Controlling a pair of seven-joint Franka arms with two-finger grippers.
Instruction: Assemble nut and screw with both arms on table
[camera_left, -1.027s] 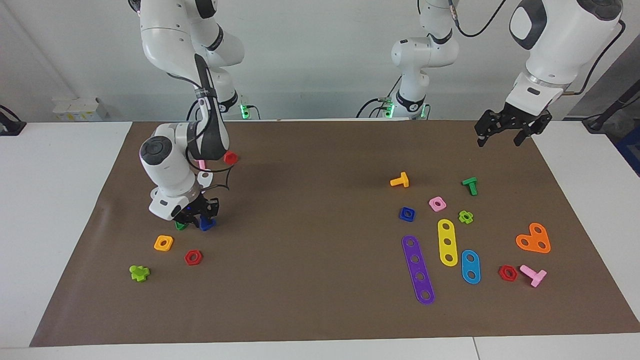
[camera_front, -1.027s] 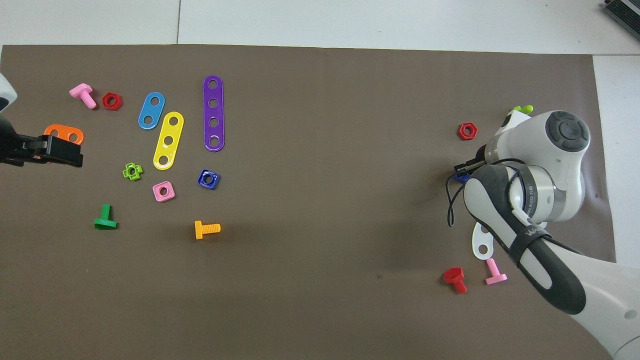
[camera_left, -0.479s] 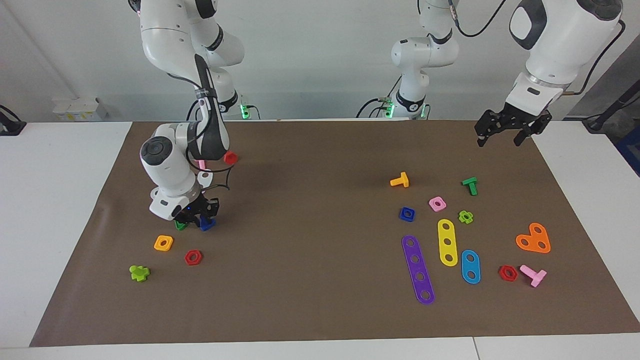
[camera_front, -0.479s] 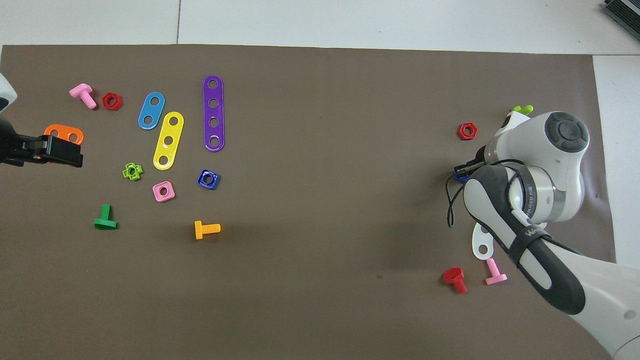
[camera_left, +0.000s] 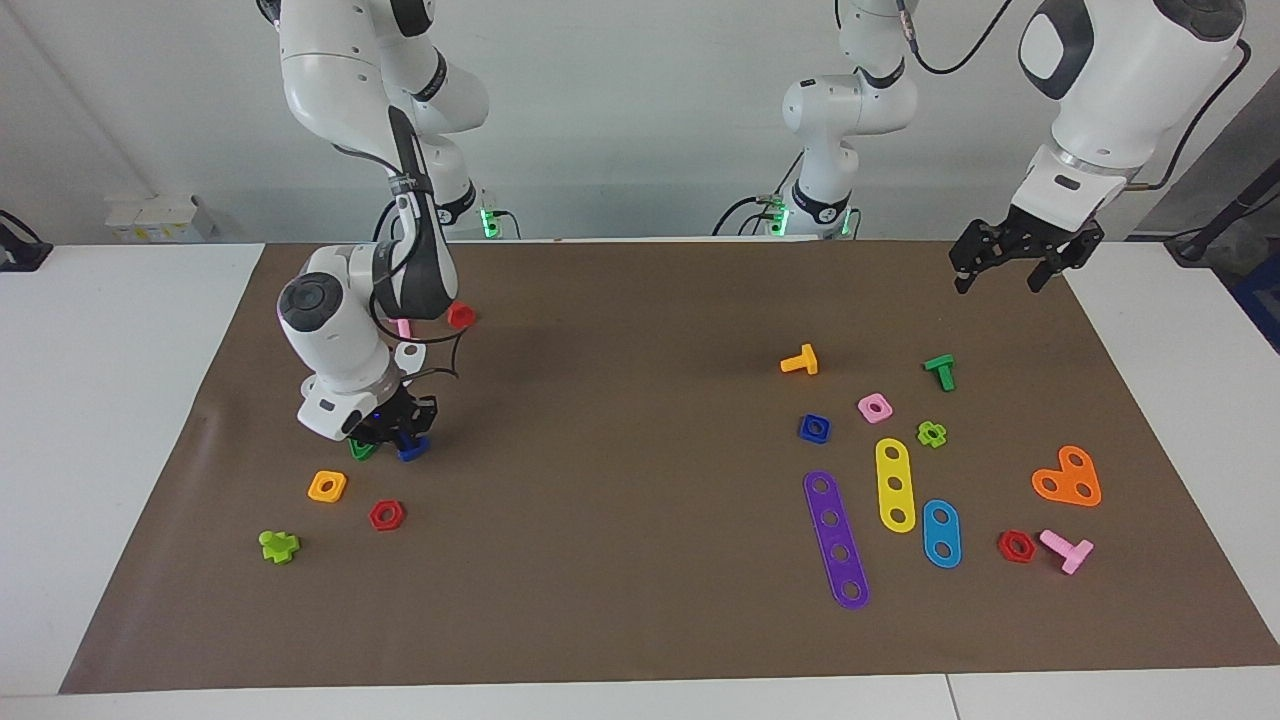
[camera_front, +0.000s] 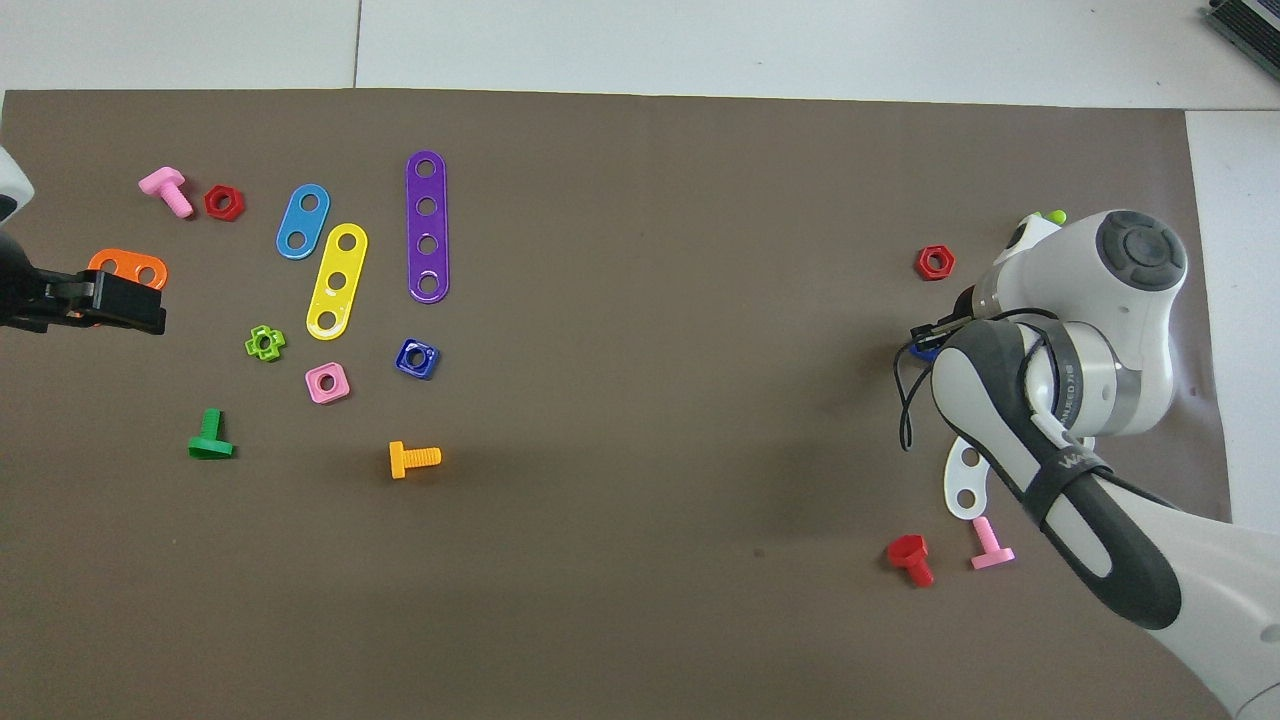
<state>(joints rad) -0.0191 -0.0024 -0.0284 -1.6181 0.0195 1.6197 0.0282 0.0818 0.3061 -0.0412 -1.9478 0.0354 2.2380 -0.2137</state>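
Dark-blue screw (camera_left: 412, 451) now sits clamped in the right gripper (camera_left: 400, 437), whose fingers have just closed, low over the tabletop (camera_left: 640, 640); we judge lift next. Left gripper (camera_left: 1010, 268) waits open; nut (camera_left: 814, 428) untouched

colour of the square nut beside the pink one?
Dark blue nut, round centre hole; clearest in the overhead view.

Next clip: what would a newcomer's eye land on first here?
First, the white right arm's hand, bent low at its end of the brown mat, shut on the small dark-blue plastic screw beside a green triangular nut. Then the bright plastic strips and nuts at the left arm's end, the dark-blue square nut among them, with the left hand waiting open above.
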